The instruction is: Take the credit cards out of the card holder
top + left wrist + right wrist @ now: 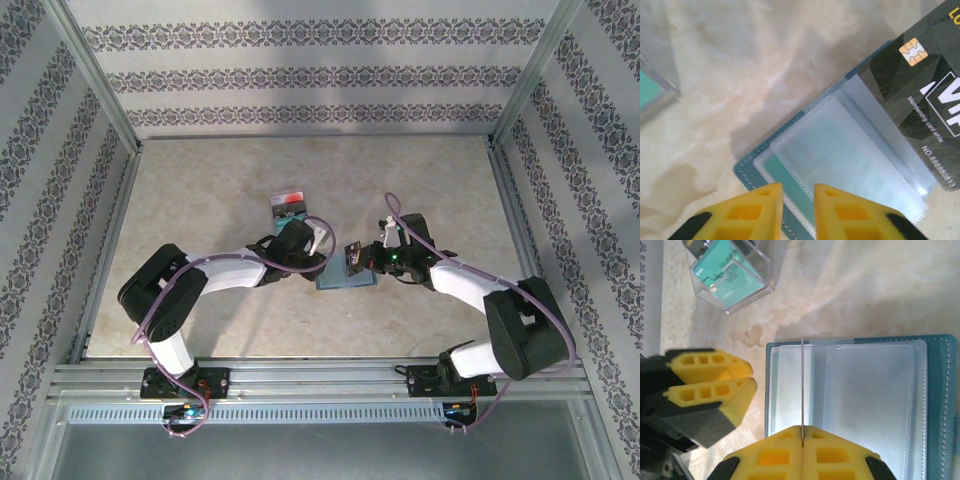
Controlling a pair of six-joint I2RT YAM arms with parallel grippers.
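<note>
The right pincer [802, 434] grips the black card [920, 85] to pull it from the card holder [940, 405], while the left pincer [797, 189] hovers narrowly parted.

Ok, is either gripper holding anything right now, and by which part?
The right gripper pinches the black card by one edge, seen edge-on between its closed jaws. The left gripper, jaws slightly apart over the card holder, holds nothing.
</note>
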